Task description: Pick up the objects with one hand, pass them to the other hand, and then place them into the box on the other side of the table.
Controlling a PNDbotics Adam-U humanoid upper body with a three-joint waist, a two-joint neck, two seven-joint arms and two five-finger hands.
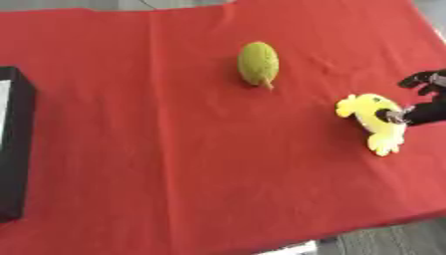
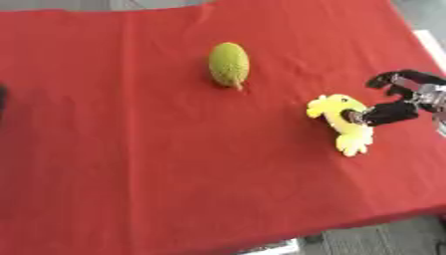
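Observation:
A yellow soft toy (image 2: 335, 118) lies on the red cloth at the right side. My right hand (image 2: 416, 93) comes in from the right edge; one dark fingertip (image 2: 359, 116) rests on the toy's top while the other fingers (image 2: 390, 78) spread above and behind it, apart from the toy, so the hand is open. A green, bumpy oval fruit (image 1: 258, 62) with a small stem lies further back near the middle. The black box (image 1: 17, 149) stands at the left edge of the table. My left hand shows in neither view.
The red cloth (image 1: 174, 164) covers the whole table, with a fold running down it left of the fruit. Its front edge cuts diagonally across the lower right, with grey floor (image 2: 383, 239) beyond.

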